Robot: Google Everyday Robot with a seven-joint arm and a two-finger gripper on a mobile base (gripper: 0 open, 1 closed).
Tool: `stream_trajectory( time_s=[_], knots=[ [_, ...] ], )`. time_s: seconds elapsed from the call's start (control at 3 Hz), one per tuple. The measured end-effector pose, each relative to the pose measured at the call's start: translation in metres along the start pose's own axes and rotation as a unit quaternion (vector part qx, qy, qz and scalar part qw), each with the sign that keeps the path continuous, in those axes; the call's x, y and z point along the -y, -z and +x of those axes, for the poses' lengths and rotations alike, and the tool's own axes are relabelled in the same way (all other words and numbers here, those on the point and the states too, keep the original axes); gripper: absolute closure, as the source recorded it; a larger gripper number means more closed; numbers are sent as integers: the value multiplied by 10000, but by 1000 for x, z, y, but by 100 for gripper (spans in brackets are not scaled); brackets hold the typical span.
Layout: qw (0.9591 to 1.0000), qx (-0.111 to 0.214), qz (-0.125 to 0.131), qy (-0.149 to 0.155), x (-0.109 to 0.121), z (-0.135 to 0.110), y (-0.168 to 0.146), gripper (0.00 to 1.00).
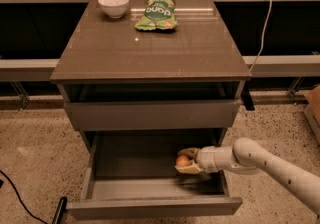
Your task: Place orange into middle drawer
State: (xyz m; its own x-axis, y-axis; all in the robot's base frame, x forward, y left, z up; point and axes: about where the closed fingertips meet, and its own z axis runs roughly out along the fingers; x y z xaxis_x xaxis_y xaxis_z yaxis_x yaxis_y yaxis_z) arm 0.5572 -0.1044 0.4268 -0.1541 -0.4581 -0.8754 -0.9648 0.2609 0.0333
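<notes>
You have the gripper (180,162) inside the open middle drawer (135,188), reaching in from the right on the end of the pale arm (270,164). Its jaws are opening around the orange (182,160), one finger above the fruit and one below it. The orange sits in the right half of the drawer, near the right side wall and roughly midway between the drawer's back and its front panel. It seems to rest on the pale floor of the drawer, though from this angle you cannot be sure it is already touching.

The middle drawer is pulled well out toward you, its front panel low in view. Above it, the upper drawer (150,114) shows only its flat grey front.

On the table (150,50) over the drawers, a white bowl (114,4) stands at the back left corner, and a green snack bag (156,14) lies just to its right, apart from it. A dark cable (19,199) runs across the speckled floor at lower left.
</notes>
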Motion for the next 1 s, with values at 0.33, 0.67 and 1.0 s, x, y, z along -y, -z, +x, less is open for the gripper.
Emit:
stream_trajectory(
  time_s=[0.33, 0.67, 1.0],
  knots=[
    [9996, -227, -27, 159, 1, 8, -5, 12],
    [9985, -378, 79, 383, 0, 13, -7, 0],
    [9984, -386, 88, 396, 0, 14, -7, 0]
  ],
)
